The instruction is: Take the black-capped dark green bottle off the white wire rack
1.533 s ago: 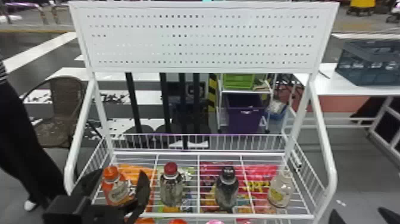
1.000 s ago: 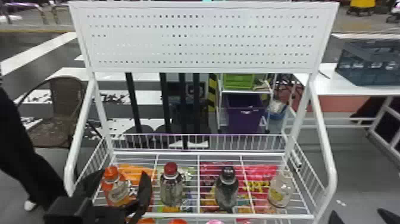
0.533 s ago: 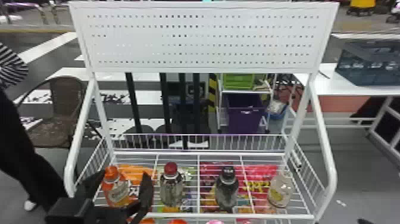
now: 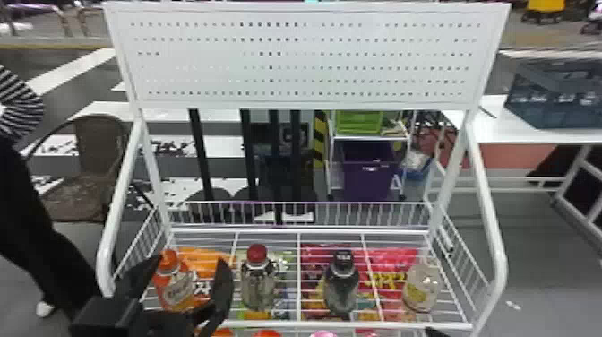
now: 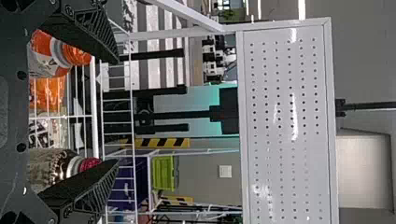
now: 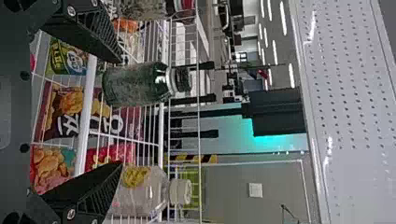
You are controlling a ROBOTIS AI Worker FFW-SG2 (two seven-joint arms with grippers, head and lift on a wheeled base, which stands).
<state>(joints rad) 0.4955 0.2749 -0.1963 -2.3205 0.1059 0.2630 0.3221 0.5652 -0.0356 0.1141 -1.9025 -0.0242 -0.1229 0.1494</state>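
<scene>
Holding left gripper [image 4: 190,262] spread at near left, holding right gripper [image 4: 434,332] spread at near right, facing black-capped dark green bottle [image 4: 341,287] on white wire rack [image 4: 389,324], between red-capped bottle [image 4: 259,287] and pale-capped bottle [image 4: 421,287].

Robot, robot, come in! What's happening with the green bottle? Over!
Left gripper, right gripper: open, empty. Dark green bottle: standing on rack. Pale-capped bottle to its right, possibly in the way.
</scene>
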